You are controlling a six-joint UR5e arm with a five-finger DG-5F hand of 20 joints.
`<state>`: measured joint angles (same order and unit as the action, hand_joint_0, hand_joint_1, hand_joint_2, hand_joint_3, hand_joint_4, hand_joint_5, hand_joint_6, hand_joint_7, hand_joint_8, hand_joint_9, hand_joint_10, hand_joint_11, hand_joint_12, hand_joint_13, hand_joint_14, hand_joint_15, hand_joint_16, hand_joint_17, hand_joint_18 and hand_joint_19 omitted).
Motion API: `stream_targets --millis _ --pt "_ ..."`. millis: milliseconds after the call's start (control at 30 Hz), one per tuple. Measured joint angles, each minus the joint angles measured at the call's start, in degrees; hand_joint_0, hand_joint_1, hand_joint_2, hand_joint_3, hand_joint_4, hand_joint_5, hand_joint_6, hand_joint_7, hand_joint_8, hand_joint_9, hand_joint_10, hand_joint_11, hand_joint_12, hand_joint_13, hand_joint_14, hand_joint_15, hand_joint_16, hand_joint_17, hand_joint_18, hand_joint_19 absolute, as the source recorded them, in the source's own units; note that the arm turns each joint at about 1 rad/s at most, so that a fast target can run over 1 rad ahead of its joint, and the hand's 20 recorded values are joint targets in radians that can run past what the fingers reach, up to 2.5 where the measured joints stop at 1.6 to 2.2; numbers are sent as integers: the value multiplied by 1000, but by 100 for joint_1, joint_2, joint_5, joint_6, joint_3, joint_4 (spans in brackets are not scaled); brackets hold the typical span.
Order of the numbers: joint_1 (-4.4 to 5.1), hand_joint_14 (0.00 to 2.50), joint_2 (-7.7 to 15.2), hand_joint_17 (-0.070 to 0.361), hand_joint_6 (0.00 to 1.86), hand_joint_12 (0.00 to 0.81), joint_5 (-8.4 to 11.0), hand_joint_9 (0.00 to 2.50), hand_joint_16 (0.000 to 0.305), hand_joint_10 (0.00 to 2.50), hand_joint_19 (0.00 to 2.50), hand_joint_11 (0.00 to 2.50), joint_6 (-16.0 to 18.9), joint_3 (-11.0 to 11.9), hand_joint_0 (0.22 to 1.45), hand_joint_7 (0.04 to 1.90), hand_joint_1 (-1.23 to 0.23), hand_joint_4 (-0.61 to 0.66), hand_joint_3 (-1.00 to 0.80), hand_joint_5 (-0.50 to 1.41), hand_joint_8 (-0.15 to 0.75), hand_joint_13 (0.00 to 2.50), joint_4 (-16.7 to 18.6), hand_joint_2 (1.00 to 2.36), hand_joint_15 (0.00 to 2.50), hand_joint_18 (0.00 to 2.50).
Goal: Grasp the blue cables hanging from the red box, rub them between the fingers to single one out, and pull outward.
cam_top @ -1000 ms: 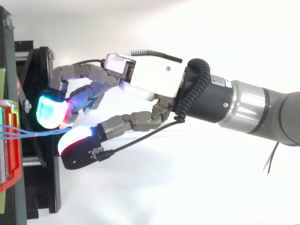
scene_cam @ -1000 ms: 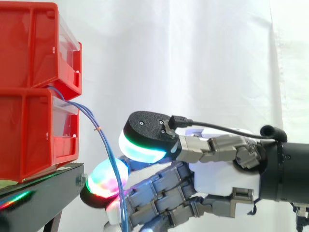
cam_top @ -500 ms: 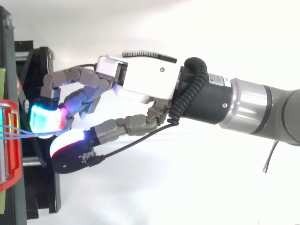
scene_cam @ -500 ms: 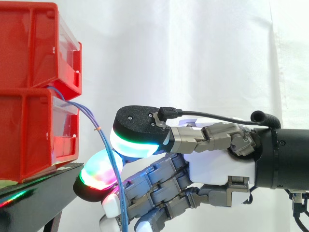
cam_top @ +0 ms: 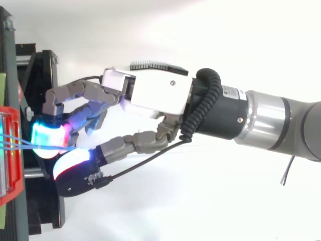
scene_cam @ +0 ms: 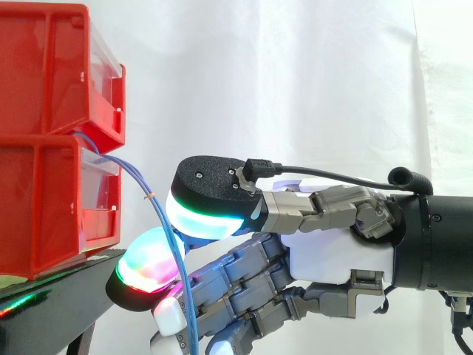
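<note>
Thin blue cables (scene_cam: 157, 213) come out of the lower red box (scene_cam: 44, 207) and hang down past the edge of the black stand (scene_cam: 59, 296). My hand (scene_cam: 332, 259) reaches in from the right at the cables' height. Its fingers are curled, and the cables run down between the thumb's green-glowing pad (scene_cam: 211, 218) and a fingertip (scene_cam: 148, 266) below it, pinched there. From above, the blue cables (cam_top: 15, 145) lead from the red box (cam_top: 10, 150) straight into the gap between the pads of the hand (cam_top: 155, 95).
A second red box (scene_cam: 44, 74) is stacked on the lower one. The black stand (cam_top: 45, 201) lies just to the left of the fingertips. A white curtain (scene_cam: 295, 89) hangs behind.
The hand has moved left toward the boxes and a little up. Its thumb and fingertip have come together around the hanging cables.
</note>
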<state>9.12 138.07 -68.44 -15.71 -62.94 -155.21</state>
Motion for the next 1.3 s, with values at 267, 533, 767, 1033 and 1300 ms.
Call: stream_targets --millis 267,533,767,1033,1300 --pt "25 16 -2 135 887 419 6 858 60 13 623 622 20 38 592 990 -719 204 -195 -184 355 813 -12 1017 495 904" --pt "1 15 -7 131 896 411 -36 849 58 12 629 635 24 294 609 928 -750 208 -246 -191 347 817 -226 1014 498 899" --pt "-11 15 -22 129 895 409 -87 845 58 12 632 644 114 351 612 928 -755 207 -259 -192 342 816 -571 1014 508 895" --pt "-32 17 -33 129 894 407 -301 845 57 12 640 649 391 469 606 936 -742 209 -253 -192 340 818 -1352 1015 509 893" --pt "-70 15 -93 129 894 409 -380 847 57 14 641 646 551 593 608 928 -739 207 -258 -192 342 821 -2033 1014 507 894"
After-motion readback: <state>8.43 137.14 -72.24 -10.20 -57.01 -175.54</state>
